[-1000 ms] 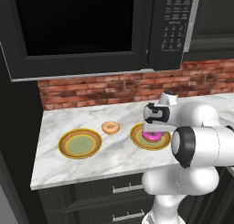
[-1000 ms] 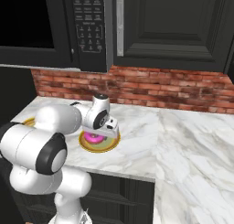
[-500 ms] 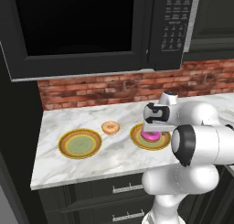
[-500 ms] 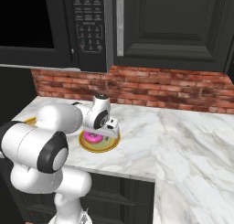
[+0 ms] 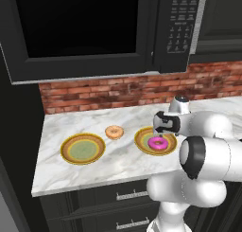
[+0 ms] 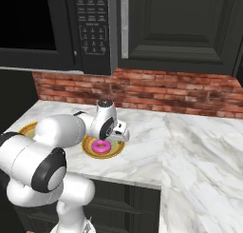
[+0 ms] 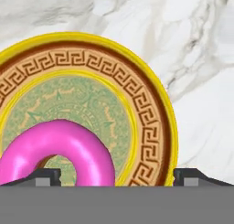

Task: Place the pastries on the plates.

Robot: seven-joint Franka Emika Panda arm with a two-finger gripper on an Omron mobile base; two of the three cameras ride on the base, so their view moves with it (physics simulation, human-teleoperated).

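A glossy pink donut [image 7: 59, 147], smooth and ring-shaped, lies on the dull green centre of a round shallow plate [image 7: 151, 109] with a yellow rim and a brown band of key pattern; in the hand view both sit at lower left, the donut's lower edge cut off by the frame. The gripper [image 7: 116, 177] stands wide, its two dark fingertips [image 7: 45, 176] well apart at the bottom, one beside the donut and the other out past the plate rim, holding nothing.

In the left base view the pale tan donut [image 5: 114, 131] rests on the veined white marble counter [image 5: 56, 172], middle left, between the second plate [image 5: 82, 148] at left and the plate with the pink donut. The gripper hides part of the back edge of that plate. A brick backsplash [image 5: 94, 93] runs behind
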